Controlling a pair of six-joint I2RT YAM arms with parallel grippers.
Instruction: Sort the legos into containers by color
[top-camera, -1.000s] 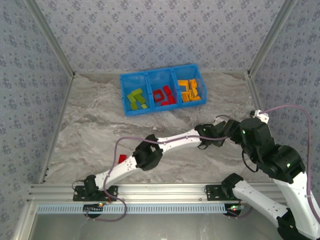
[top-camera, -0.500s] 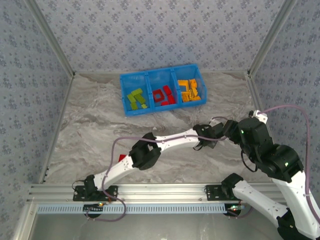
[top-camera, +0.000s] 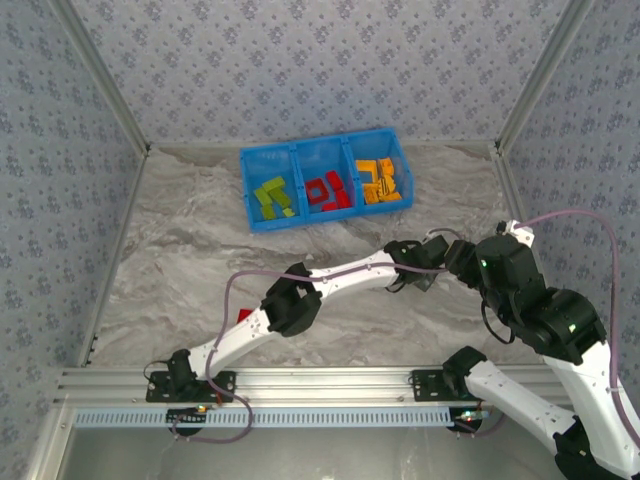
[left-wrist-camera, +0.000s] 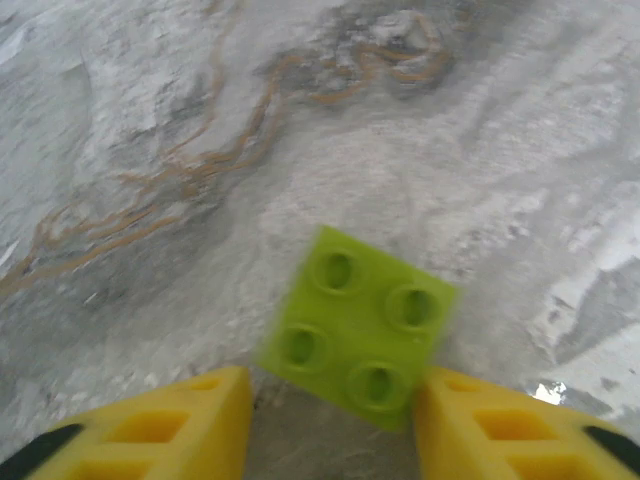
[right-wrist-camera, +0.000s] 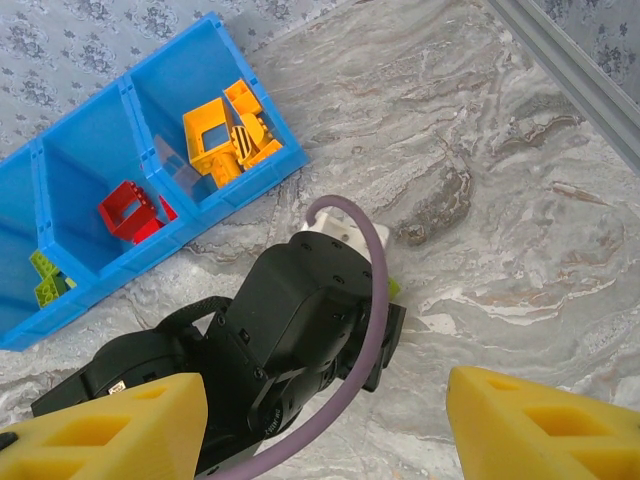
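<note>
Over the last second the left arm (top-camera: 330, 278) has drawn its wrist a little toward 9 o'clock in the top view, and its gripper has been closing. The right arm has hardly stirred.

The left gripper (left-wrist-camera: 335, 430) now brackets a green brick (left-wrist-camera: 358, 327), which lies flat, studs up, on the bench (top-camera: 180, 250) at about 4 o'clock of the working area. The brick sits turned cornerwise between the two yellow fingers. One corner is just at the right finger, and a sliver of bench shows beside the left one. The jaws are partly closed and the pinch does not look made yet; the brick rests on the bench.

The right gripper (right-wrist-camera: 325, 425) hangs above the left wrist with its fingers wide apart and nothing in them.

The bin (top-camera: 300, 220) stands at 12 o'clock. Its compartment toward 9 o'clock holds green bricks, the middle one red, and the one toward 3 o'clock orange. A red brick (top-camera: 243, 316) lies at 8 o'clock, just beside the left arm.

The step in hand looks like grasping the green brick. Next the jaws need to finish closing squarely, since a cornerwise hold may let the brick twist. Then comes what looks like a handover to the right arm. The red brick would remain.
</note>
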